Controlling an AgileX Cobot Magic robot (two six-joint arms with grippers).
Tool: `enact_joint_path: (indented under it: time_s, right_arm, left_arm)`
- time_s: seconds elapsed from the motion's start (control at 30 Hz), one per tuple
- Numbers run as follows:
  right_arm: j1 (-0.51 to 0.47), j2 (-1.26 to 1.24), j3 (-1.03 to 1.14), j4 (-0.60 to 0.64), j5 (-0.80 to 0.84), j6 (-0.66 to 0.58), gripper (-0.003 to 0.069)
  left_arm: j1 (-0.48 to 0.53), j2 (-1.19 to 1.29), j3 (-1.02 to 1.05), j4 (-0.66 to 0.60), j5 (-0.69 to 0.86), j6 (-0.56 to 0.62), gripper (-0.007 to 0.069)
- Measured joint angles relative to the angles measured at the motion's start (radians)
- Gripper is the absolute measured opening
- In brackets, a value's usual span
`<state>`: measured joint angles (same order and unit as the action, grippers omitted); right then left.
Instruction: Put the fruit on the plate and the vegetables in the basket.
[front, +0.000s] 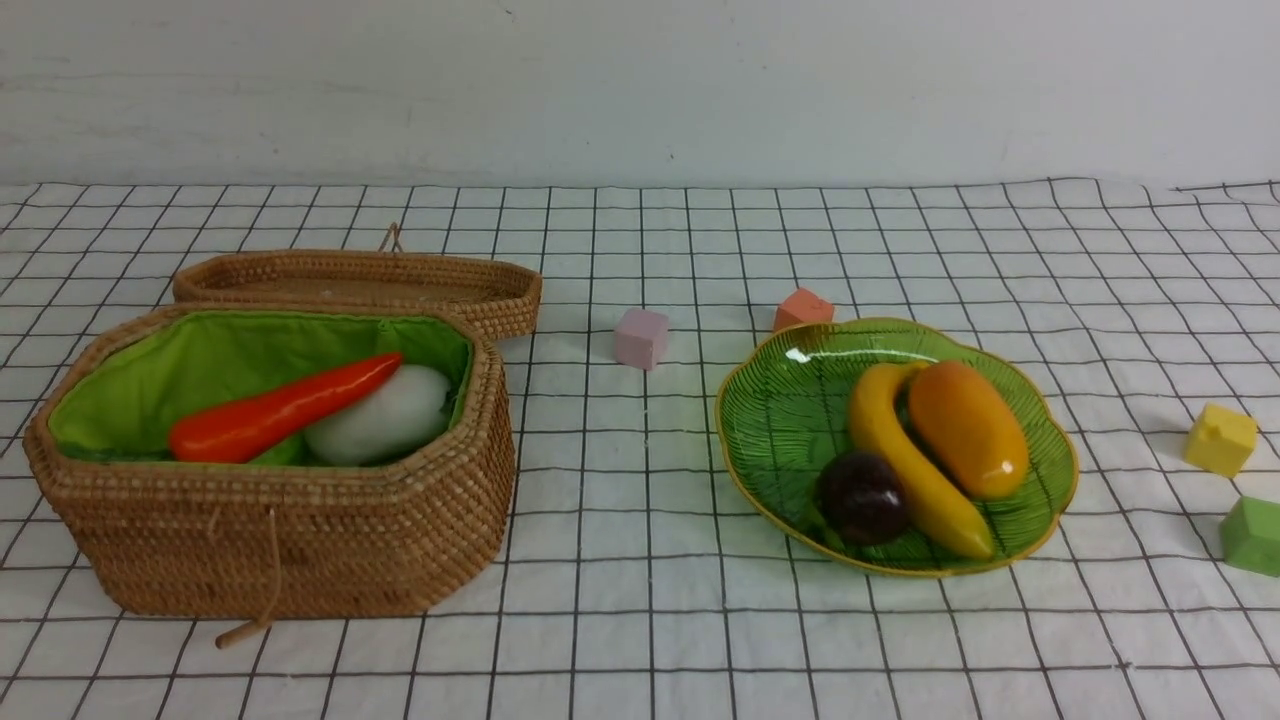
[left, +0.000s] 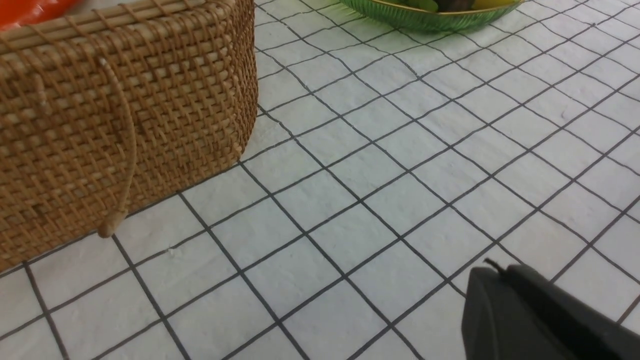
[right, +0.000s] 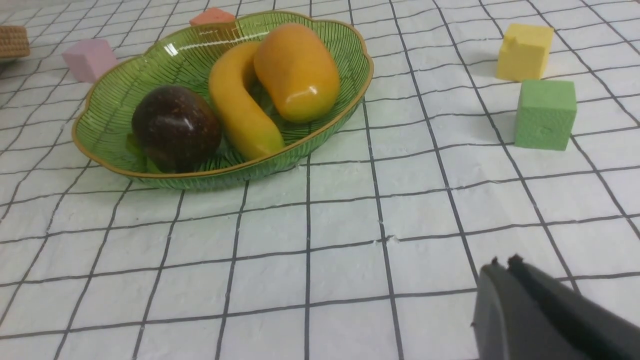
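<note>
Only the wrist views show the grippers, left (left: 492, 270) and right (right: 502, 265), both closed, empty; front and left wrist views show the radish (front: 385, 415) in the basket (front: 300, 540), left.

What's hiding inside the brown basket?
Inside the basket you can see an orange carrot leaning on a white radish, over green lining. Anything underneath them is covered.

Grid cloth (front: 640, 560): basket (front: 300, 550), lid (front: 360, 285), plate (front: 790, 420), 4 cubes (front: 641, 338).

Bright, even light with faint shadows; white glare on the plate (front: 800, 355) and mango (right: 305, 92); focus sharp.
</note>
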<state>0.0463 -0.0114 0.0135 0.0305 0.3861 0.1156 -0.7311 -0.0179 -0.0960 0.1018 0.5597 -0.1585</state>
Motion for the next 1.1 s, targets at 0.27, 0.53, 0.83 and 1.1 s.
enact_joint_path:
  time_s: [0.27,0.53,0.83,1.1]
  right_arm:
    - [0.000,0.000,0.000,0.000,0.000,0.001,0.0010]
    - [0.000,0.000,0.000,-0.001,0.000,0.001,0.0019]
    - [0.000,0.000,0.000,-0.001,0.000,0.001,0.0027]
    - [0.000,0.000,0.000,-0.001,0.000,0.001,0.0036]
  left_arm:
    - [0.373,0.000,0.015,-0.026,-0.268,0.028,-0.0013]
    - [0.654,0.000,0.123,-0.185,-0.205,0.045,-0.0013]
    - [0.653,0.000,0.127,-0.222,-0.182,0.026,-0.0013]
    - [0.653,0.000,0.127,-0.222,-0.180,0.026,-0.0013]
